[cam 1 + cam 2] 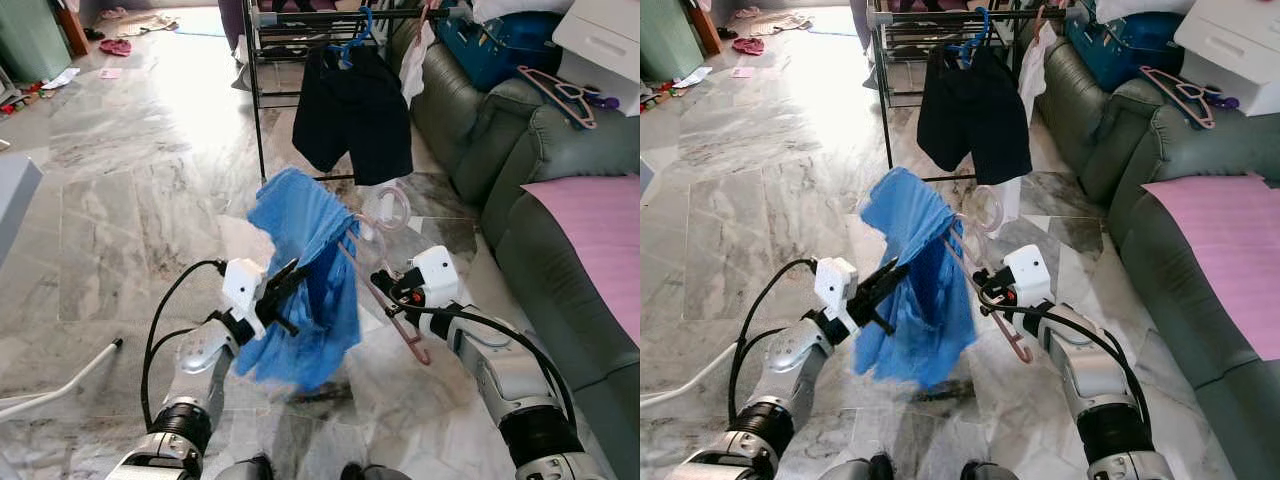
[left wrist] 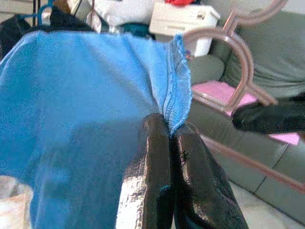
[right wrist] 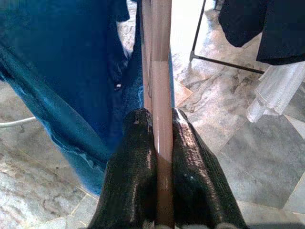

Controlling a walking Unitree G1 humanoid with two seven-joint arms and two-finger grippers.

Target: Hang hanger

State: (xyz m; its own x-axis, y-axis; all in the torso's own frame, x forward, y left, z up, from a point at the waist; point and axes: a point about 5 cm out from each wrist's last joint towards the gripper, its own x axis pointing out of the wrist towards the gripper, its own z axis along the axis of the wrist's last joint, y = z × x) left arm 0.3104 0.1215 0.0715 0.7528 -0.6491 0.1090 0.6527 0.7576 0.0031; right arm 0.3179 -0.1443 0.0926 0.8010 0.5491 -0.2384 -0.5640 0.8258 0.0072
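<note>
A blue garment [image 1: 305, 270] is draped over a pink hanger [image 1: 385, 295], held in the air between my arms above the marble floor. My left gripper [image 1: 285, 283] is shut on the garment's hem [image 2: 174, 102], pinched between its black fingers [image 2: 152, 157]. The right gripper [image 1: 385, 283] is shut on the hanger's upper arm. The hanger's hook [image 1: 388, 210] curls upward beside the garment. Ahead stands a black clothes rack [image 1: 300, 20] with a dark garment [image 1: 355, 110] on a blue hanger [image 1: 355, 40].
A green sofa [image 1: 520, 150] runs along the right, with a pink cloth [image 1: 595, 220], another pink hanger [image 1: 560, 95] and a blue bag [image 1: 500, 45] on it. A white tube [image 1: 60, 385] lies on the floor at left. Slippers [image 1: 115, 45] lie far back.
</note>
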